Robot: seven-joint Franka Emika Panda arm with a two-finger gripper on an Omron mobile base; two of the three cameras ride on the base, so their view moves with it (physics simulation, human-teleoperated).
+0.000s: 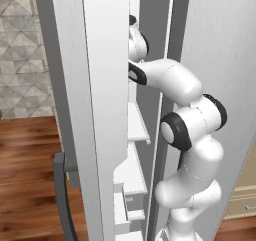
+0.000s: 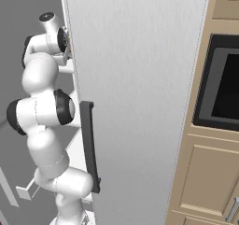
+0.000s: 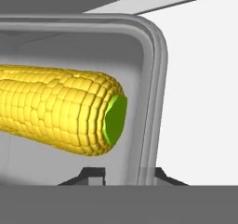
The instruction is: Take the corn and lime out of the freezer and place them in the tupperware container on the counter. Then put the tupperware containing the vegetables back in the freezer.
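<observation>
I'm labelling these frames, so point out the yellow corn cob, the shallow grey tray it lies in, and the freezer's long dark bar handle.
yellow corn cob [image 3: 56, 109], hand view, middle of its kernelled side.
shallow grey tray [image 3: 155, 79], hand view, its rounded rim.
freezer's long dark bar handle [image 2: 89, 144], right base view, mid-length of the bar.

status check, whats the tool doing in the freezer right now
Tool straddling the shallow grey rectangular tray's wall, open or shut unclear. Yellow corn cob lying inside the tray. Arm reaching into the freezer, nothing blocking.
</observation>
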